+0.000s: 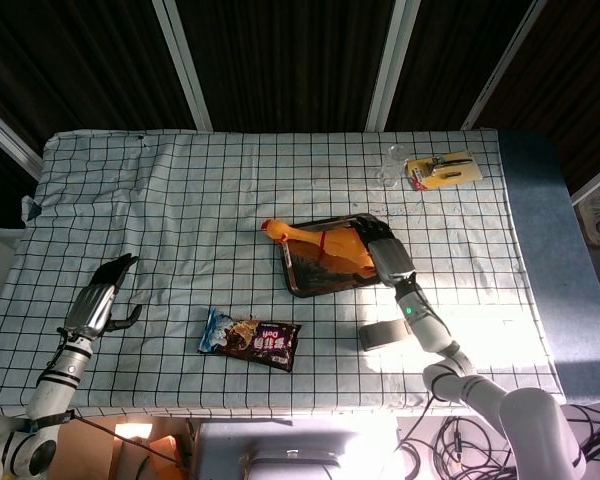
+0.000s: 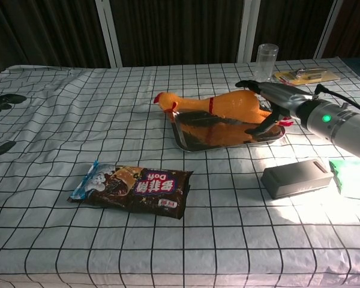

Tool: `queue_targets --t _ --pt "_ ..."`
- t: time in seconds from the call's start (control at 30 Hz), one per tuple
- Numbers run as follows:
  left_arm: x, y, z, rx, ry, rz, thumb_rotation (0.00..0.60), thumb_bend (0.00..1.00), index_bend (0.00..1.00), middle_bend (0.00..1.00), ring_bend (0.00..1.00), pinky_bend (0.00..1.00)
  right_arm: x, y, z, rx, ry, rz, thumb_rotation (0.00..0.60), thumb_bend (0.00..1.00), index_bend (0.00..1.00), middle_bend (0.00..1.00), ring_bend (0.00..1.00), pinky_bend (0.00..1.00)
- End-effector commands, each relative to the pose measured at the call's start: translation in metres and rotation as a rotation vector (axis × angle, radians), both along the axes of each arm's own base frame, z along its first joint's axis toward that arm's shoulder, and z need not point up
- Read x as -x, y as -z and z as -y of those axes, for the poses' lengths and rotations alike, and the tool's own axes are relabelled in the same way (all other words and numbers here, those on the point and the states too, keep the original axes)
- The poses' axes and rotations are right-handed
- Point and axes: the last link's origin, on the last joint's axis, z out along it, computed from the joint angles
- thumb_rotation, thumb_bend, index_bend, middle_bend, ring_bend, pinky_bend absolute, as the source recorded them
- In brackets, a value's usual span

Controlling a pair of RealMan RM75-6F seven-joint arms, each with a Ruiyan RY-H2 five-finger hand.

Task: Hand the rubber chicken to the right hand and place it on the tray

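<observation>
- Chicken (image 2: 225, 107) lies along the tray (image 2: 186, 143), head overhanging its left rim.
- Right robot hand (image 2: 270, 108) at its tail, fingers spread; contact unclear.
- Left robot hand (image 1: 102, 300) open, idle above worktop.
- Risk: withdrawing fingers snag the tail, dragging chicken off.

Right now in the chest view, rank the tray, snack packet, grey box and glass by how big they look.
1. snack packet and tray: similar, and the packet is nearer, so unranked.
2. grey box.
3. glass, farthest away.
</observation>
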Motion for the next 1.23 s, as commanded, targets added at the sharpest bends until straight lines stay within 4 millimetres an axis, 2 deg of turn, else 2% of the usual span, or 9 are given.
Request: queue_targets --t 0.03,0.23,0.43,0.53,0.63,0.77,0.83,0.93,1.23 --pt "0.0 -0.001 0.0 -0.004 0.001 0.001 0.6 0.39 0.0 0.0 0.0 0.0 0.0 -0.006 0.0 0.002 0.002 0.008 0.6 0.11 0.0 0.0 0.0 0.0" --pt "0.001 -0.012 0.007 -0.027 0.021 -0.012 0.6 0.39 0.0 0.0 0.0 0.0 -0.002 -0.031 -0.009 0.022 -0.049 0.066 0.6 0.1 0.0 0.0 0.0 0.0" --pt "0.016 -0.037 0.044 0.02 -0.008 -0.068 0.6 0.39 0.0 0.0 0.0 0.0 0.018 -0.081 -0.051 0.061 -0.128 0.094 0.6 0.1 0.0 0.0 0.0 0.0" --pt "0.022 -0.058 0.075 0.069 -0.036 -0.103 0.6 0.39 0.0 0.0 0.0 0.0 0.04 -0.116 -0.088 0.071 -0.144 -0.006 0.6 0.1 0.0 0.0 0.0 0.0" --pt "0.032 -0.078 0.104 0.011 -0.064 -0.231 0.6 0.39 0.0 0.0 0.0 0.0 0.067 -0.159 -0.136 0.108 -0.094 -0.17 0.6 0.1 0.0 0.0 0.0 0.0" --pt "0.033 -0.08 0.136 -0.046 -0.095 -0.239 0.6 0.39 0.0 0.0 0.0 0.0 0.105 -0.201 -0.207 0.179 0.082 -0.403 0.6 0.1 0.0 0.0 0.0 0.0" --pt "0.033 -0.077 0.146 -0.041 -0.074 -0.236 0.6 0.39 0.0 0.0 0.0 0.0 0.114 -0.209 -0.23 0.209 0.146 -0.421 0.6 0.1 0.0 0.0 0.0 0.0" --pt "0.031 -0.073 0.155 -0.079 -0.007 -0.28 0.6 0.39 0.0 0.0 0.0 0.0 0.123 -0.214 -0.251 0.305 0.182 -0.342 0.6 0.11 0.0 0.0 0.0 0.0" --pt "0.031 -0.065 0.163 -0.107 0.1 -0.242 0.6 0.39 0.0 0.0 0.0 0.0 0.121 -0.215 -0.255 0.365 0.1 -0.3 0.6 0.11 0.0 0.0 0.0 0.0"
